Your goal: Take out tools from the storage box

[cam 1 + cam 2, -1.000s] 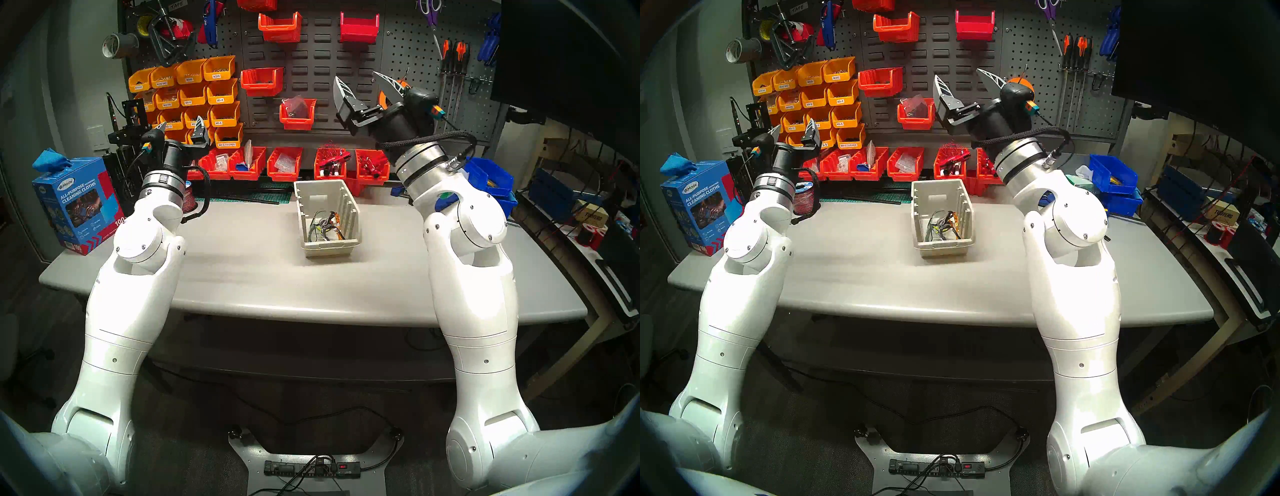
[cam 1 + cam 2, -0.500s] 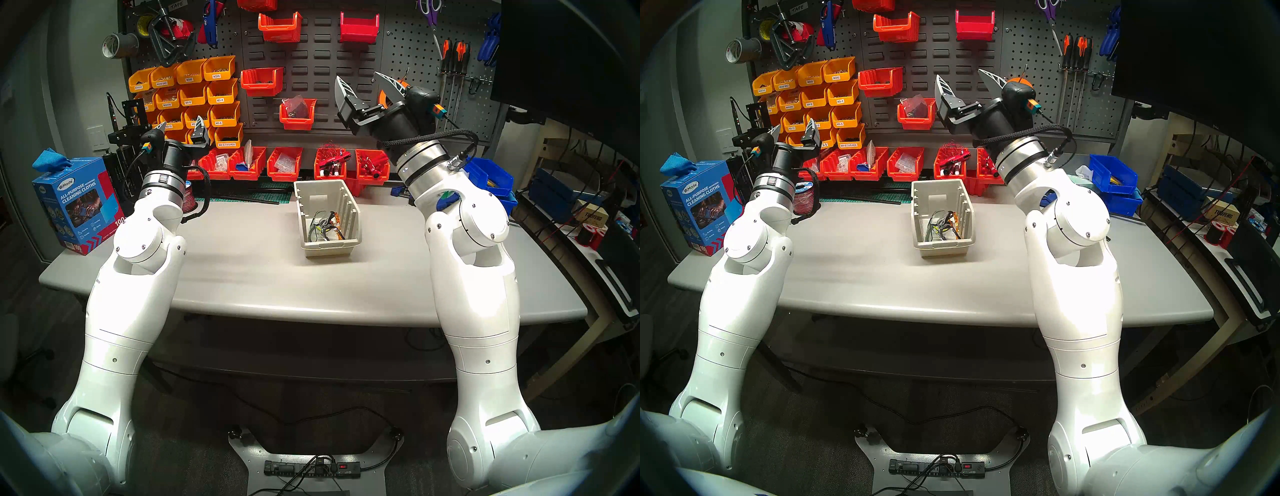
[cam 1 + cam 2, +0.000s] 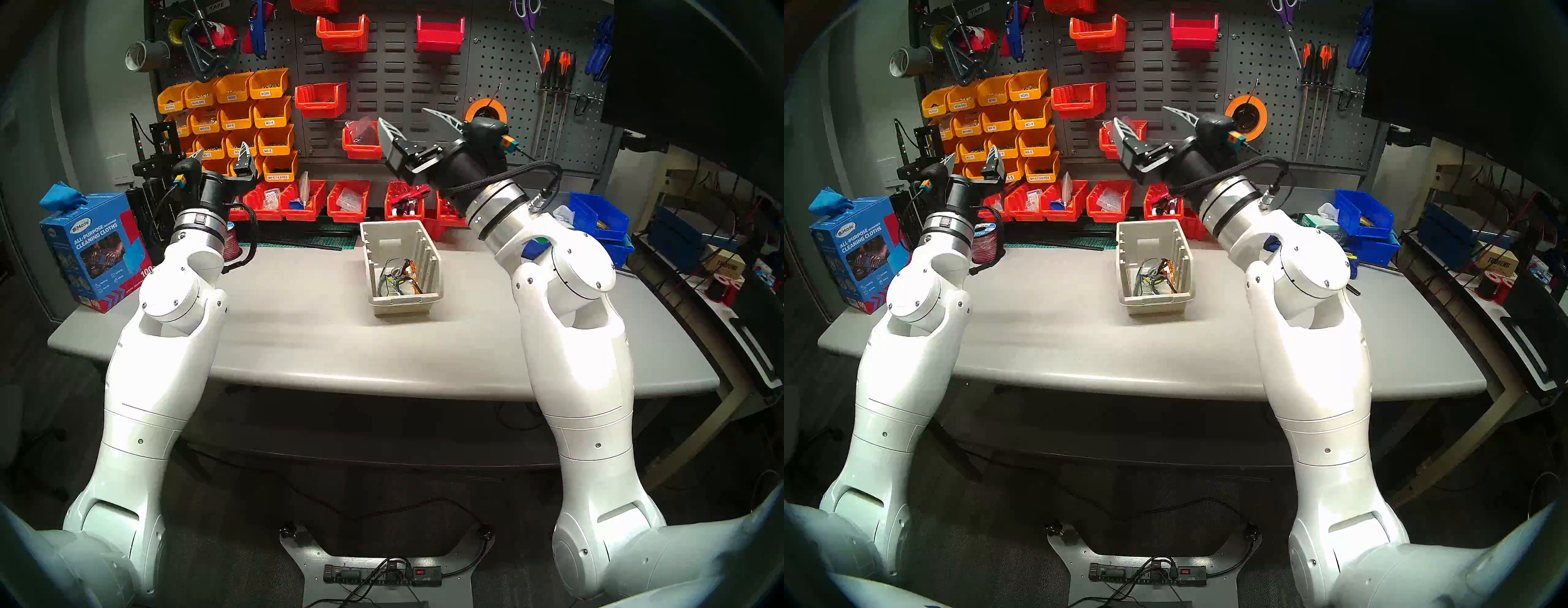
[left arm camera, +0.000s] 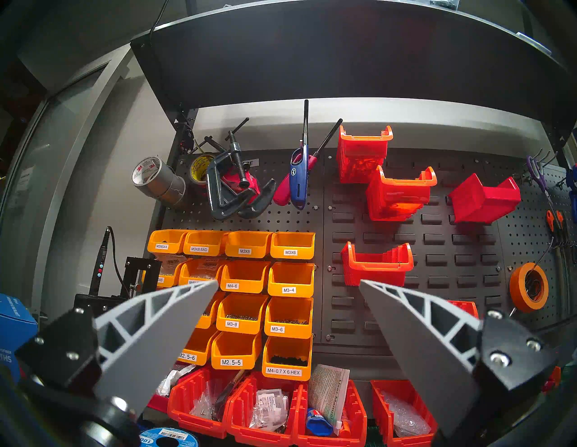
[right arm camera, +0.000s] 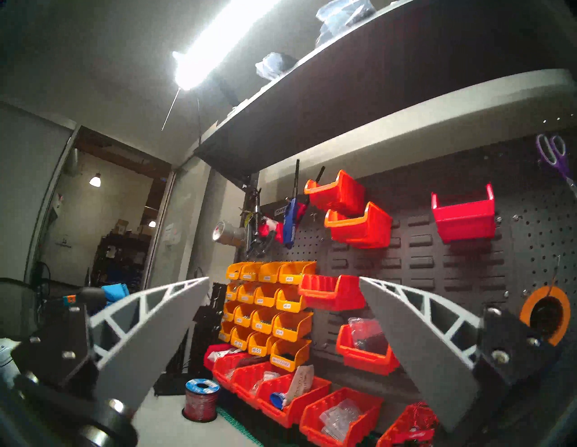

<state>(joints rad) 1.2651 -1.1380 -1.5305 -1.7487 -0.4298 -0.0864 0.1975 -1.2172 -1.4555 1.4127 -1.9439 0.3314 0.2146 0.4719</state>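
The beige storage box (image 3: 401, 302) (image 3: 1152, 303) stands mid-table, its low lip facing me. Inside lie two tangled pairs of clear safety glasses: one with orange-and-black arms (image 3: 410, 268) (image 3: 1167, 268), one with grey arms and yellow accents (image 3: 391, 278) (image 3: 1144, 278). My right gripper (image 3: 403, 115) (image 3: 1141, 114) (image 5: 284, 279) is open and empty, raised above and behind the box, pointing up at the pegboard. My left gripper (image 3: 222, 150) (image 3: 973, 153) (image 4: 288, 282) is open and empty, raised at the far left, well away from the box.
A row of red bins (image 3: 348, 204) lines the table's back edge, behind the box. Yellow bins (image 3: 237, 123) and orange-handled screwdrivers (image 3: 555, 68) hang on the pegboard. A blue cleaning-cloth carton (image 3: 95, 250) and a red wire spool (image 3: 231, 244) stand at the left, blue bins (image 3: 598, 216) at the right.
My right arm has swung left and lower, bringing its open gripper from the right towards the space above the back of the box. The left arm, box and glasses have not moved.
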